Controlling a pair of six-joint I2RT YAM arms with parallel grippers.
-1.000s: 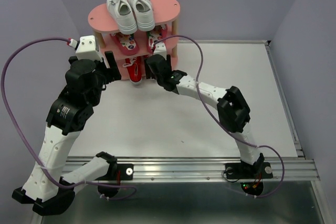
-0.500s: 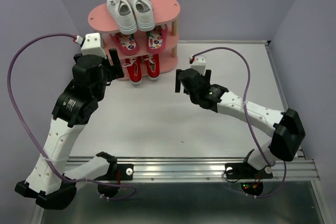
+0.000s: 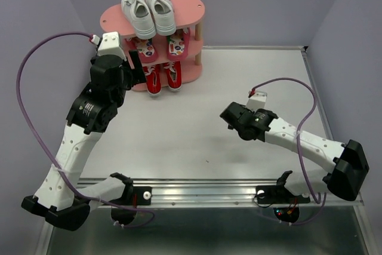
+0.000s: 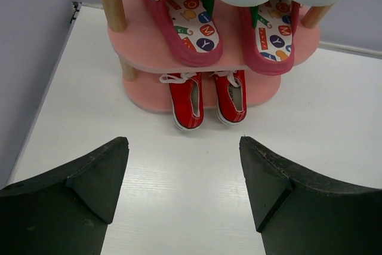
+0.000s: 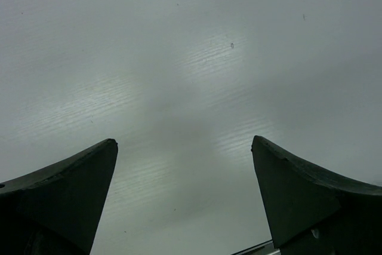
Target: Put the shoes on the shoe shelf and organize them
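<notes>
The pink shoe shelf (image 3: 192, 9) stands at the table's far left. White sneakers (image 3: 148, 11) sit side by side on its top board. The red flip-flops (image 3: 177, 45) lie on the middle board, and the red canvas sneakers (image 3: 162, 77) stand on the bottom board with their toes over its front edge. My left gripper (image 3: 136, 64) hovers open in front of the shelf's left side. In the left wrist view it (image 4: 183, 141) faces the shelf (image 4: 143, 49), flip-flops (image 4: 192, 25) and red sneakers (image 4: 188, 101), holding nothing. My right gripper (image 3: 230, 115) is open and empty over bare table, as the right wrist view (image 5: 184, 141) shows.
Purple walls close in behind and beside the shelf. A metal rail (image 3: 209, 190) runs along the near edge with both arm bases on it. Purple cables (image 3: 27, 76) loop off each wrist. The table's right border (image 3: 322, 111) is a raised strip.
My right arm has pulled back from the shelf's front to the table's right middle, and its jaws have spread wider. My left arm has shifted slightly toward the shelf.
</notes>
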